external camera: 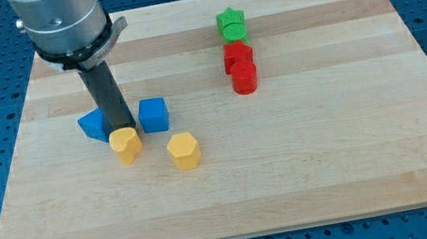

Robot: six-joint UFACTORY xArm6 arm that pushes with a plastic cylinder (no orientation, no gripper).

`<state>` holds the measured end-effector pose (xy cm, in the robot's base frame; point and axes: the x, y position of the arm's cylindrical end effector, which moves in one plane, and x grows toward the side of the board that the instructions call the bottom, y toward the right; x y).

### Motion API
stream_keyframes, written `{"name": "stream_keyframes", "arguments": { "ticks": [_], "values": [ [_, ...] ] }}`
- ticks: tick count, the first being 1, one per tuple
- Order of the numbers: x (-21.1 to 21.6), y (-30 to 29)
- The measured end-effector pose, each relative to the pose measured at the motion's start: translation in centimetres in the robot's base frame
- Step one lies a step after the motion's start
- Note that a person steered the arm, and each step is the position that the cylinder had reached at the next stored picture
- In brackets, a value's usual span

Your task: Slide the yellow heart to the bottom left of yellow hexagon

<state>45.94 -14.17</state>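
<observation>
The yellow heart (pixel 125 144) lies on the wooden board at centre left. The yellow hexagon (pixel 184 150) lies to its right and a little lower, a small gap apart. My tip (pixel 120 130) stands right at the heart's top edge, seemingly touching it. The dark rod comes down from the grey arm body at the view's top left. The tip sits between two blue blocks.
A blue block (pixel 95 124) lies left of the rod, partly hidden by it. A blue cube (pixel 154 115) lies right of it. A green star (pixel 231 24), a red block (pixel 238 55) and a red cylinder (pixel 244 79) stack in a column at upper centre right.
</observation>
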Motion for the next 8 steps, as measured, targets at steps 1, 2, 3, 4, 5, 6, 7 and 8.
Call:
{"name": "stream_keyframes", "arguments": {
  "ticks": [1,2,3,4,5,6,7,8],
  "values": [
    [1.9,0.0],
    [2.6,-1.1],
    [2.8,-4.2],
    [4.8,-6.9],
    [7.1,-7.1],
    [6.6,-5.2],
    [5.2,-2.7],
    [5.1,0.1]
  ]
}}
